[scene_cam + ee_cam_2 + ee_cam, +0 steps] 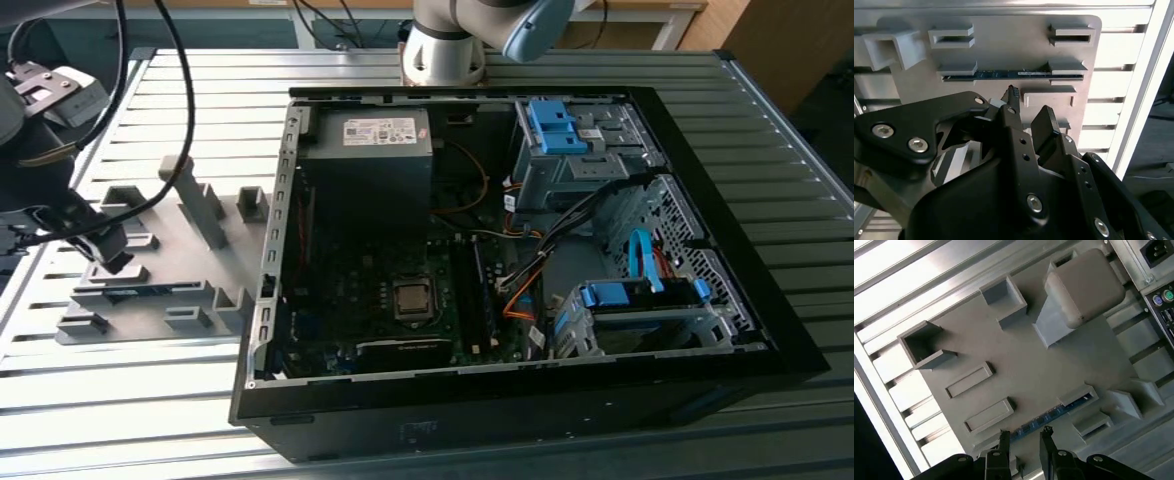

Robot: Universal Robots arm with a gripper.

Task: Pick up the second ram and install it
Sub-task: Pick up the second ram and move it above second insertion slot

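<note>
Jaws parted — over the second ram (pixel 1054 414) in its grey fixture (pixel 1054 365).

No print can be read anywhere. A white label (pixel 380 131) lies on the grey power supply (pixel 360 175), at about eleven o'clock within the open computer case (pixel 787 350), its lines too fine to make out. A faint pale mark (pixel 418 432) on the case's outer wall at six o'clock and pale specks on the second ram (pixel 1009 74) are likewise illegible
</note>
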